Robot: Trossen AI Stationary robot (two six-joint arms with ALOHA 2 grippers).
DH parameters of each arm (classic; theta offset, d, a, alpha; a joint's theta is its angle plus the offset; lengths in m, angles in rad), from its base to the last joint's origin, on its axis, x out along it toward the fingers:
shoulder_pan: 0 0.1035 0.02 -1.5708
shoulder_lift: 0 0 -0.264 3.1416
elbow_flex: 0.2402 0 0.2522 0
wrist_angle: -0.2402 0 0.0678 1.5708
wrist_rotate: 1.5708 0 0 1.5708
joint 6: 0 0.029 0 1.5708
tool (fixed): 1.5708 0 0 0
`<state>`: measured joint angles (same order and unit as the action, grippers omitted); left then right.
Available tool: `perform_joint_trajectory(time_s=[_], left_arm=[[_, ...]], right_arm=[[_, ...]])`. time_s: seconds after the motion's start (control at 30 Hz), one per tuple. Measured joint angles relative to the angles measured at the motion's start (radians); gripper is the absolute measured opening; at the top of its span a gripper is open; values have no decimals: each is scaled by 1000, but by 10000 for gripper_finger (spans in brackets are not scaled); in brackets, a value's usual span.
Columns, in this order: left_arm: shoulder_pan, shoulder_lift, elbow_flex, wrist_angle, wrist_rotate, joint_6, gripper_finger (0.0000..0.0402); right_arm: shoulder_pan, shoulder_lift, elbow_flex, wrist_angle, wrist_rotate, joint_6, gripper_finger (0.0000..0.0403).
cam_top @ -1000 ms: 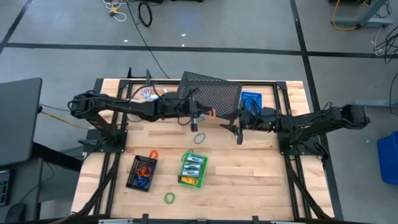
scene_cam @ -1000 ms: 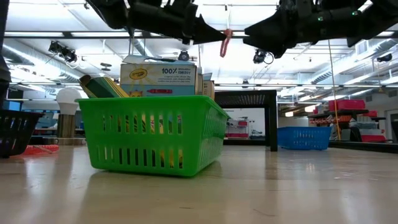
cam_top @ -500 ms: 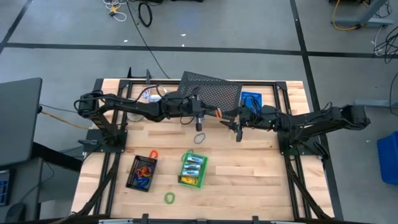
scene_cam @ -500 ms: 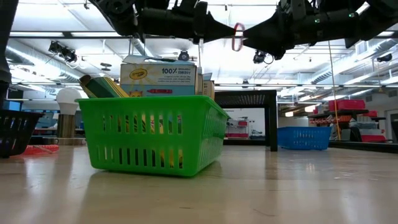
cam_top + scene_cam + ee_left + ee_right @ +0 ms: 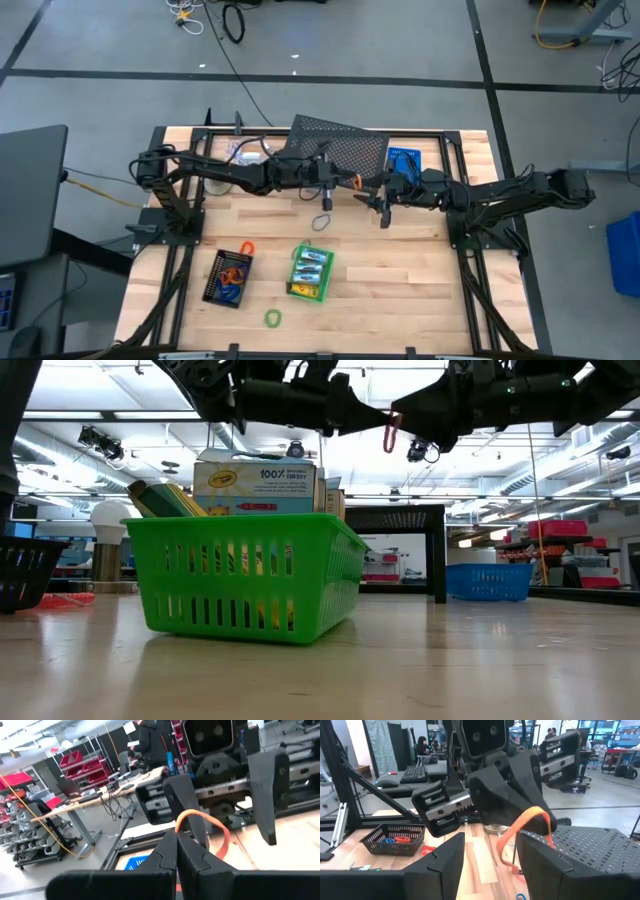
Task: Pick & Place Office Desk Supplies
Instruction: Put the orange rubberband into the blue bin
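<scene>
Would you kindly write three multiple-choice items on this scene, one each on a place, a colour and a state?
1. Where does the green loop lie?
A. on the bare table, nearer its front edge than the green basket
B. in the black basket
C. on the mesh tray

2. What colour is the loop the left gripper holds?
A. blue
B. orange
C. grey

3. How is the right gripper?
A. shut on the loop
B. shut, empty
C. open

Answers: 1 A, the high view shows it alone on the wood. 2 B, orange in both wrist views. 3 C, its fingers stand apart beside the loop.
</scene>
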<state>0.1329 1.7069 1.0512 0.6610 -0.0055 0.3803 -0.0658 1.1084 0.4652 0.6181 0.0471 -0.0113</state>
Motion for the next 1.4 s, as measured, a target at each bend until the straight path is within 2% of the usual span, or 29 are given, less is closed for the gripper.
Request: perform_joint_trajectory(time_s=[0.1,0.2,0.27,0.37,0.43,0.73,0.97,1.2,1.4], left_arm=[[0,4,3,13,-1,4,1],[0,6,3,9,0,8,1],[0,6,3,9,-1,13,1],[0,6,3,5,-1,12,1],[0,6,3,6,0,12,1],[0,6,2,-11,48,30,7],[0,-44,1,-157,31,51,54],[0,-165,1,-357,-2,59,112],[0,-248,1,-468,0,61,140]], right_arm=[[0,0,0,-2,1,0,181],[0,0,0,-8,2,-4,150],[0,0,0,-10,2,-4,115],[0,0,0,-24,2,-14,40],[0,0,0,-33,2,-26,12],[0,0,0,-54,22,-28,4],[0,0,0,-54,27,-31,2],[0,0,0,-54,40,-31,1],[0,0,0,-58,56,-31,1]])
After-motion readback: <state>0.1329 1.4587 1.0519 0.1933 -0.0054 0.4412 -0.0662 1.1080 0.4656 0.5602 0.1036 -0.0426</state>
